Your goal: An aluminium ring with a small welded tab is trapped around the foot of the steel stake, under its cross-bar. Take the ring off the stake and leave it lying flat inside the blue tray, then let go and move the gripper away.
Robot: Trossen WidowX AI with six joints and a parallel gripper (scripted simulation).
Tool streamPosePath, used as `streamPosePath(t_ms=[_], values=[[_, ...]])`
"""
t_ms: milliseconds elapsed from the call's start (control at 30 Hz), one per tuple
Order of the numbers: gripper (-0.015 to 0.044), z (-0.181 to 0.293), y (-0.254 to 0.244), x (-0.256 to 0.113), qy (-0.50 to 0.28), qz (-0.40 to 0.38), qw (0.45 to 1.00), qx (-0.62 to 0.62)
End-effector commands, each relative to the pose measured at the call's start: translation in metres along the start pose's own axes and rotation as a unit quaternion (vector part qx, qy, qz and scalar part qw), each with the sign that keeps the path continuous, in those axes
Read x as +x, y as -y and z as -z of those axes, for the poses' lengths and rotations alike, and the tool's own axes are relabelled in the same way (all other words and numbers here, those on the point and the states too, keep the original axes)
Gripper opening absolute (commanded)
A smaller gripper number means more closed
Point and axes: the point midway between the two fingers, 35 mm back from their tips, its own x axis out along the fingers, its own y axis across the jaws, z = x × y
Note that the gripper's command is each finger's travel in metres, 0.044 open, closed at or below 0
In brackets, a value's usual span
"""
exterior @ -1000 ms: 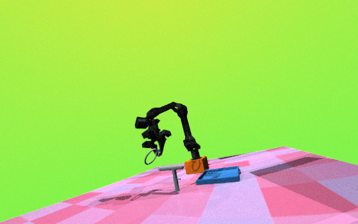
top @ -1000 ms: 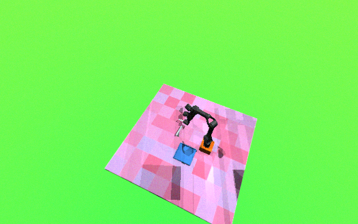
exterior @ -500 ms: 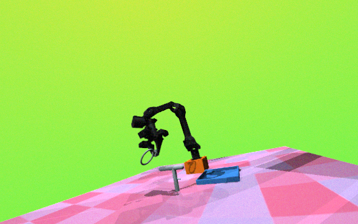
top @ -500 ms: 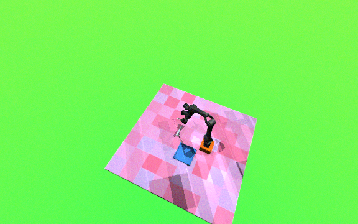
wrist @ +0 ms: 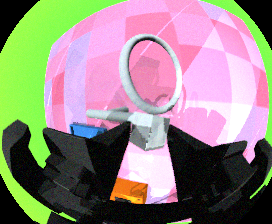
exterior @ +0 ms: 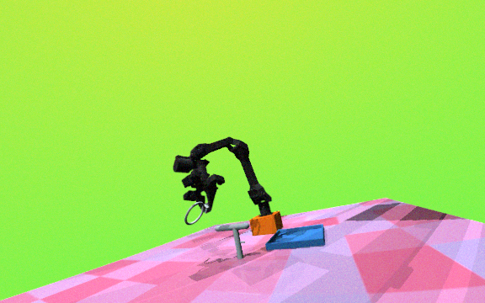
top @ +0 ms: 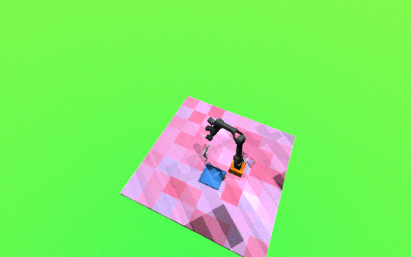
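My gripper (top: 208, 137) (exterior: 205, 205) (wrist: 148, 127) is shut on the ring's welded tab (wrist: 149, 134), a grey block between the fingertips in the wrist view. The aluminium ring (exterior: 186, 217) (wrist: 124, 70) hangs from it, steeply tilted in the air. The ring is off the steel stake (top: 205, 150) (exterior: 238, 244), above and beside one end of the cross-bar (exterior: 230, 227) (wrist: 104, 115), with a gap between them. The stake stands upright. The blue tray (top: 209, 179) (exterior: 306, 244) (wrist: 87, 130) lies flat and empty, away from the gripper.
The arm's orange base block (top: 237, 169) (exterior: 265, 224) (wrist: 129, 190) stands right beside the tray. The stake is on the gripper's side of the tray. Dark shadows fall across the pink checkered mat (top: 148, 178) (exterior: 141, 273). The mat's edges show in the top and exterior views.
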Motion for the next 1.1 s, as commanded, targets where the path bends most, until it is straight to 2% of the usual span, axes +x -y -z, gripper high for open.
streamPosePath(t_ms=[0,667,1067], values=[[0.0,-0.007,-0.001,0.001,0.0,0.001,1.0,0.002],[0.0,-0.034,-0.004,0.009,0.002,0.001,1.0,0.0],[0.0,-0.022,-0.015,0.006,0.035,0.008,0.991,-0.126]])
